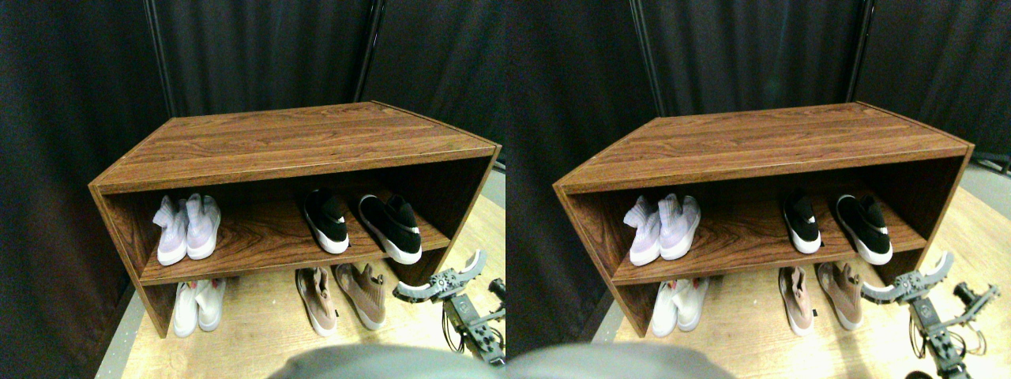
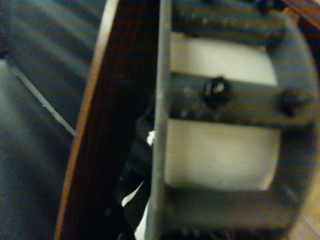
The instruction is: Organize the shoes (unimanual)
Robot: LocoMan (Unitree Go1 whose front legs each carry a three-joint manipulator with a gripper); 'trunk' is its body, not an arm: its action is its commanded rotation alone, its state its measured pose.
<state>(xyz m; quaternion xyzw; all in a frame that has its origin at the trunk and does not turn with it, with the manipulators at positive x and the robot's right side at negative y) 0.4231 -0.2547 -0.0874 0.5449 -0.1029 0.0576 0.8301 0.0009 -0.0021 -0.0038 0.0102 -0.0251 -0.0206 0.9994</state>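
Counting two lavender shoes (image 1: 188, 229), two black (image 1: 362, 221), two beige (image 1: 343, 294), seemingly two white (image 1: 197, 305).

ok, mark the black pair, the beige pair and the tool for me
Black pair (image 1: 388, 225): stereo pair view, side of the right shoe, on the shelf.
Beige pair (image 1: 366, 290): stereo pair view, upper of the right shoe, on the floor.
Tool (image 1: 441, 283): stereo pair view, between its two jaw tips.

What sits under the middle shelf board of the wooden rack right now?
Under the shelf board, on the floor: a white pair at left, a pinkish-beige pair toward the right. The board covers their heel ends and anything further back.
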